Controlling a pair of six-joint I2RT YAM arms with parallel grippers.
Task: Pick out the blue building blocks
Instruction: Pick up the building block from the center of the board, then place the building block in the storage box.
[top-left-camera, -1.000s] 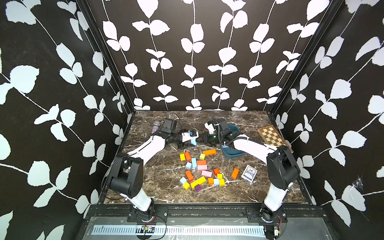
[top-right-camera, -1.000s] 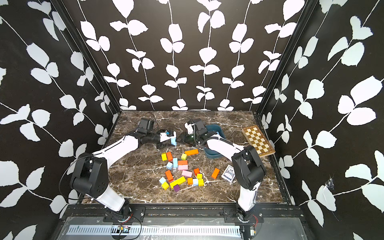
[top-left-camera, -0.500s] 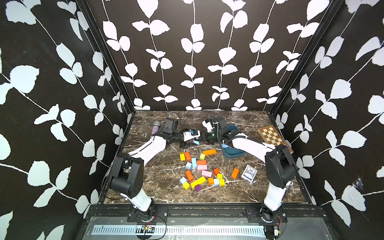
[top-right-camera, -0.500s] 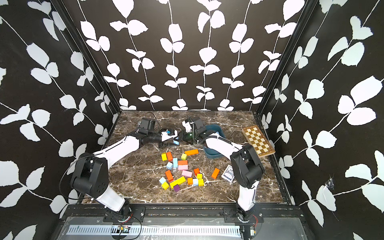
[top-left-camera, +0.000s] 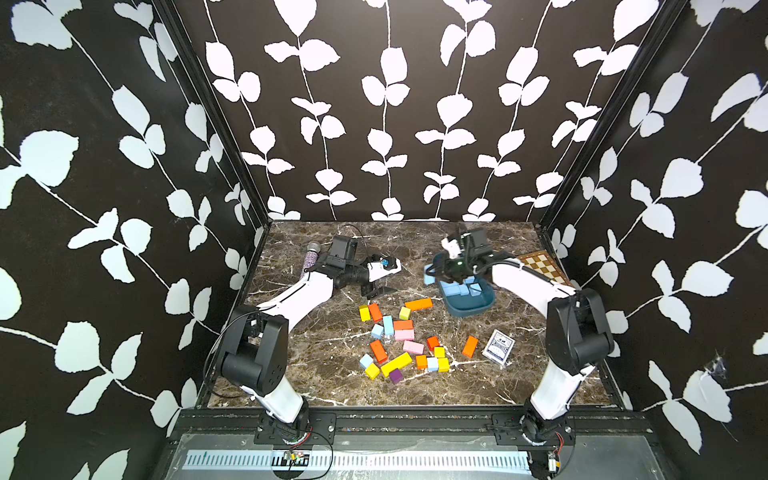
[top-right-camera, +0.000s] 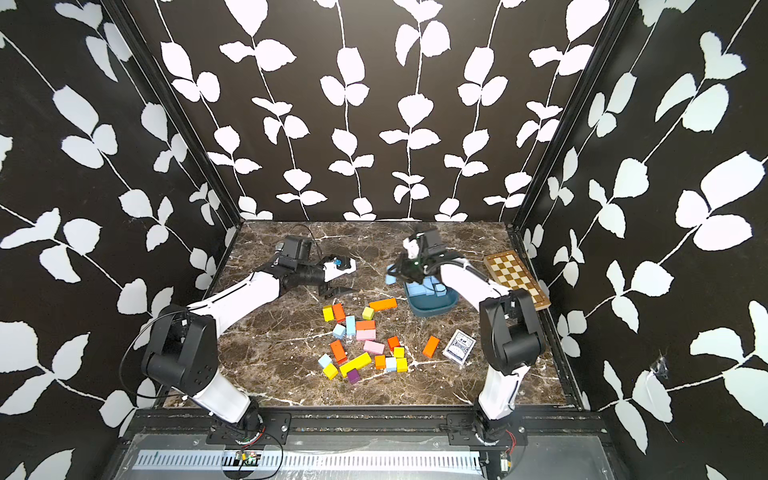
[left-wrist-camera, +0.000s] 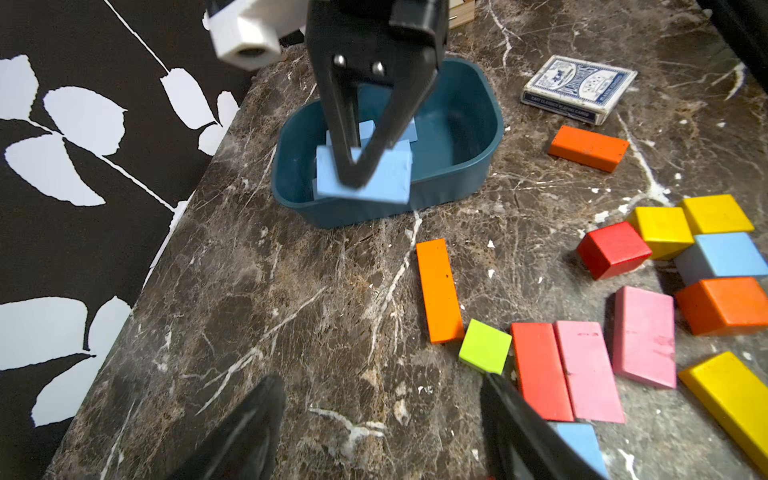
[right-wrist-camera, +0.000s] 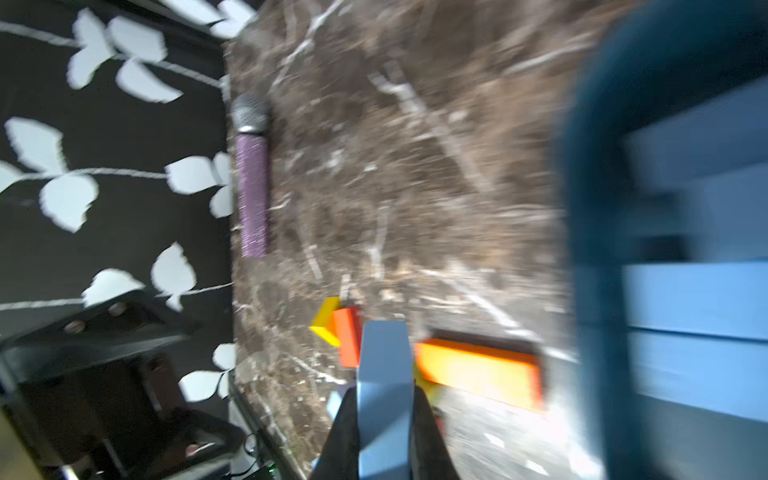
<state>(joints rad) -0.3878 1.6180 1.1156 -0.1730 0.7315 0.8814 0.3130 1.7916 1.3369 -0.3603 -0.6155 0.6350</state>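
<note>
My right gripper (top-left-camera: 434, 274) is shut on a light blue block (top-left-camera: 429, 277), held just above the left rim of the dark teal tray (top-left-camera: 469, 308). Several blue blocks (top-left-camera: 457, 288) lie in that tray. The right wrist view shows the held blue block (right-wrist-camera: 384, 365) pinched between the fingers of the right gripper (right-wrist-camera: 384, 415). My left gripper (top-left-camera: 376, 289) is open and empty over bare marble, left of the tray; the left wrist view shows the left gripper (left-wrist-camera: 382, 432) with its jaws wide apart. Loose blue blocks (top-left-camera: 387, 325) lie in the mixed pile.
Orange, yellow, pink, red and purple blocks (top-left-camera: 395, 363) are scattered mid-table. A card deck (top-left-camera: 498, 347) lies at the right, a chessboard (top-left-camera: 542, 268) at the back right and a purple microphone (top-left-camera: 311, 259) at the back left.
The left gripper has opened and let go of the blue block. The right gripper has shut on it and carried it right, to the tray's rim.
</note>
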